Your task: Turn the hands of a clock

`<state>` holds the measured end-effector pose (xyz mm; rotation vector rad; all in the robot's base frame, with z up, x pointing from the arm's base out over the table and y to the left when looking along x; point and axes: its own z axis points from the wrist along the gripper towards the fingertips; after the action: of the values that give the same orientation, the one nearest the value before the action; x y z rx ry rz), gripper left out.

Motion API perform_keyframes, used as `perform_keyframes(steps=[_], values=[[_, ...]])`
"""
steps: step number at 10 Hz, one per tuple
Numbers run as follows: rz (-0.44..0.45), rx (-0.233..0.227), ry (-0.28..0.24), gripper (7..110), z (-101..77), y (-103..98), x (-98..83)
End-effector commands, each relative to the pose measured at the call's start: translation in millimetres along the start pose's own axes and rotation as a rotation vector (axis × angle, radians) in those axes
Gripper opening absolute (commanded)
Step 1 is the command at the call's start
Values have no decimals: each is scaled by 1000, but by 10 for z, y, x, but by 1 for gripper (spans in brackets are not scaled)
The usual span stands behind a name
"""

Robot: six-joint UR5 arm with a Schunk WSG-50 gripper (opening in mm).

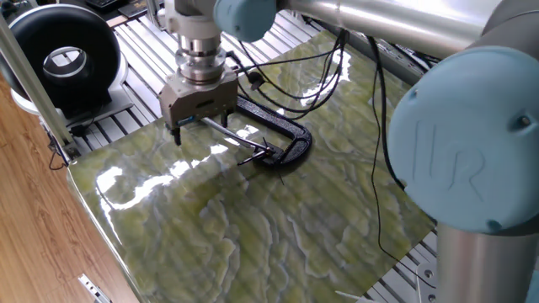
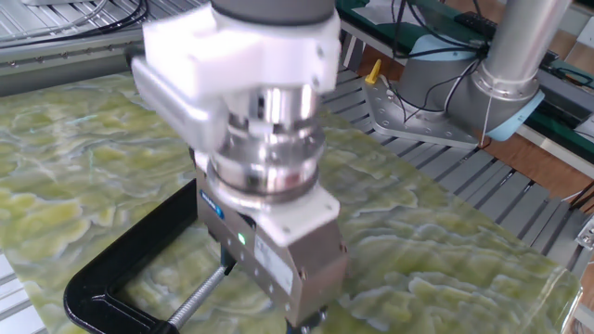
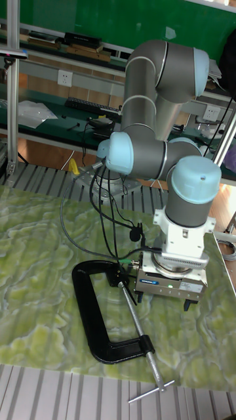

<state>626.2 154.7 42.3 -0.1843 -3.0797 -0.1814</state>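
The hands point(image 1: 256, 154) are thin black pointers on a small hub, held in the jaw of the black C-clamp point(image 1: 290, 130), which lies flat on the green marbled mat. My gripper point(image 1: 203, 131) hangs just above the mat to the left of the hands. It is beside the clamp's steel screw rod point(image 1: 240, 137). The fingers point(image 1: 177, 135) are spread wide with nothing between them. In the other fixed view the gripper body point(image 2: 278, 250) hides the hands, and only the clamp frame point(image 2: 121, 260) shows. The tall fixed view shows the gripper point(image 3: 164, 300) right of the clamp point(image 3: 88, 315).
A round black device point(image 1: 61, 55) stands at the back left on the slotted aluminium table. Black cables point(image 1: 295, 71) trail over the mat behind the clamp. The arm's base point(image 2: 436, 97) sits beyond the mat's far edge. A wooden floor point(image 1: 34, 227) lies past the left edge.
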Motion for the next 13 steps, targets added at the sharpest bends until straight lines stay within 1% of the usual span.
perform_keyframes(steps=[1, 2, 3, 4, 6, 7, 8, 9, 10, 12, 13], values=[[2, 14, -10, 7, 110, 59, -47], [1, 22, -10, 7, 127, 36, -54], [-1, 38, -5, 7, 140, 5, -21], [-3, 65, 0, 7, 155, -36, 27], [-5, 91, 17, 7, 176, -50, 162], [-21, 105, 30, 7, 185, -78, 221], [-78, 119, 57, 7, 158, -139, 324], [-125, 97, 75, 7, 128, -109, 386], [-143, 76, 81, 7, 117, -55, 417], [-158, 81, 84, 7, 156, -68, 430], [-167, 76, 85, 7, 193, -72, 419]])
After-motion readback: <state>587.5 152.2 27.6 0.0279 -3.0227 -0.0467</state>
